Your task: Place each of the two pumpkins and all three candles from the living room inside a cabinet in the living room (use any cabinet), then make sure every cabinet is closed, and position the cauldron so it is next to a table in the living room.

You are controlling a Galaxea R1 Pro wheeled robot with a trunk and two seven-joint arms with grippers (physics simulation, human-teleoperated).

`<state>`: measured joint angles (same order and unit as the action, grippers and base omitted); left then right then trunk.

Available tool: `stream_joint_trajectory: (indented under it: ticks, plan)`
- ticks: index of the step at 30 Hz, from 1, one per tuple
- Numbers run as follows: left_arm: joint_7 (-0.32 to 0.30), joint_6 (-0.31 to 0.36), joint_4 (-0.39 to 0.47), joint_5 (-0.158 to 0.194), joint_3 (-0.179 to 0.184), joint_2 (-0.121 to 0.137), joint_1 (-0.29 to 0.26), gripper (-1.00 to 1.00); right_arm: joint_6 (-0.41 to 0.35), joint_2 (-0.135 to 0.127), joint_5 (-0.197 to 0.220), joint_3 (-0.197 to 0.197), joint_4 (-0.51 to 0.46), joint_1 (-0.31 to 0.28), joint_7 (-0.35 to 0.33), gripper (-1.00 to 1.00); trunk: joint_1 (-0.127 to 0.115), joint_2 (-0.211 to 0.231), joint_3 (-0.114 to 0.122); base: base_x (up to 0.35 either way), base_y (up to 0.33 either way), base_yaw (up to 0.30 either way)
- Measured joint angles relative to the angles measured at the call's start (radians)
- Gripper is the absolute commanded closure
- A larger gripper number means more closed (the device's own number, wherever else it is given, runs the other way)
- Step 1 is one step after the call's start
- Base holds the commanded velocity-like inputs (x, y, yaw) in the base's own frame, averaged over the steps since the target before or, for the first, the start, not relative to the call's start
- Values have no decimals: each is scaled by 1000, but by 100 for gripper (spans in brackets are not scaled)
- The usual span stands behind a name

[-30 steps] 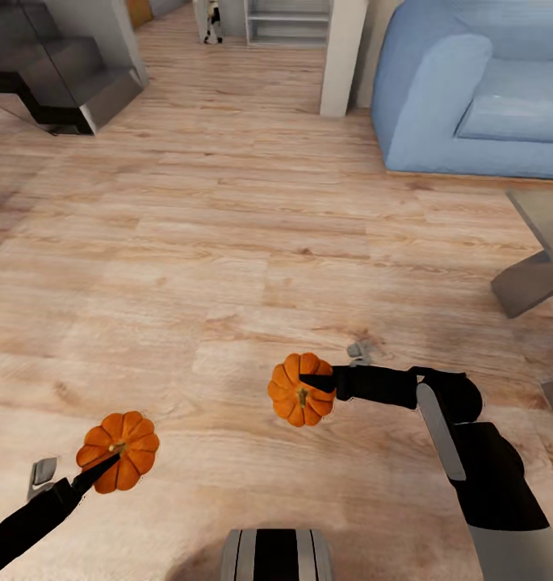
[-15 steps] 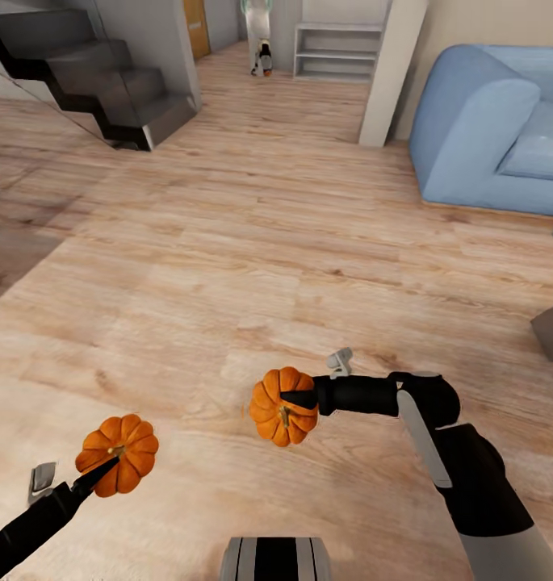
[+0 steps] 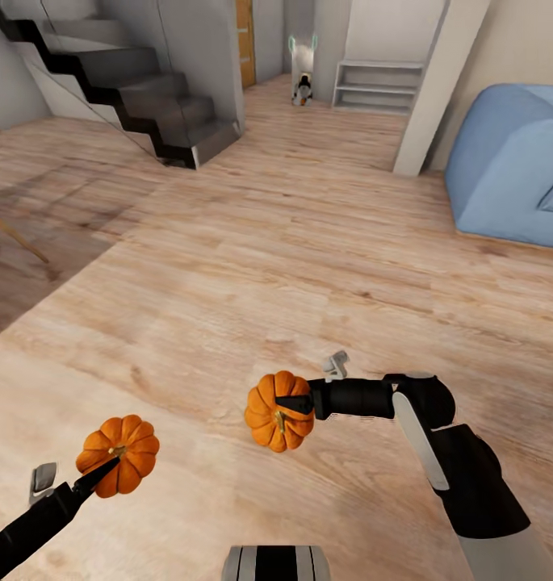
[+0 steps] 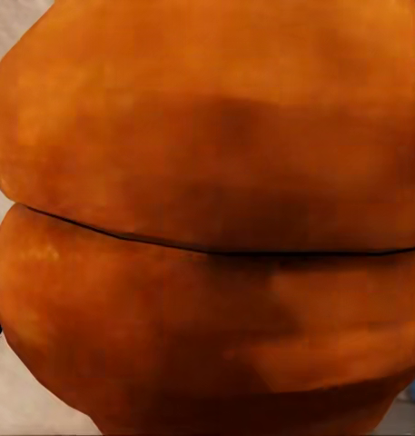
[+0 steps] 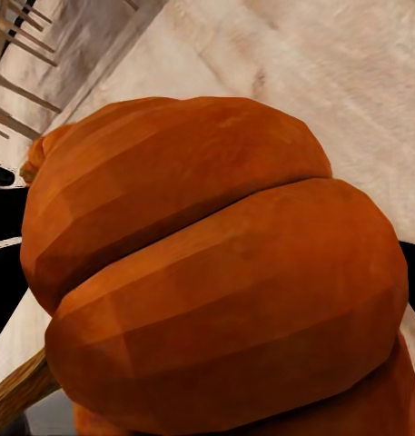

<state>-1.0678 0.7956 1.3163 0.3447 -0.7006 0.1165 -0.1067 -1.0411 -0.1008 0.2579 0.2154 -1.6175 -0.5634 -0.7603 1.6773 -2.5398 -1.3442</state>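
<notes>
Pumpkins are held in both grippers above the wooden floor. The left pumpkin is clamped in the left gripper, the right pumpkin in the right gripper, each with its stem turned toward the head camera. In the wrist views, ribbed orange skin is seen close up: the left pumpkin and the right pumpkin.

Compared with a second ago, the whole head view has swung: the staircase is now shown more fully, well away from the pumpkins, and a chair leg has appeared beside it. The blue sofa has slid toward the right edge, and the grey table seen earlier near the sofa is gone from view. Pumpkins and grippers are kept in nearly the same place relative to the robot's base.
</notes>
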Motion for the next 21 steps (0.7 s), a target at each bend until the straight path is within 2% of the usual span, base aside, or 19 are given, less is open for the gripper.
stream_joint_trajectory:
  ticks: [21]
  plan:
    - [6, -1, -16, -2, 12, -1, 0, 100, 1, 4, -3, 3, 0, 1, 0, 100, -9, 5, 93, 0, 0, 276]
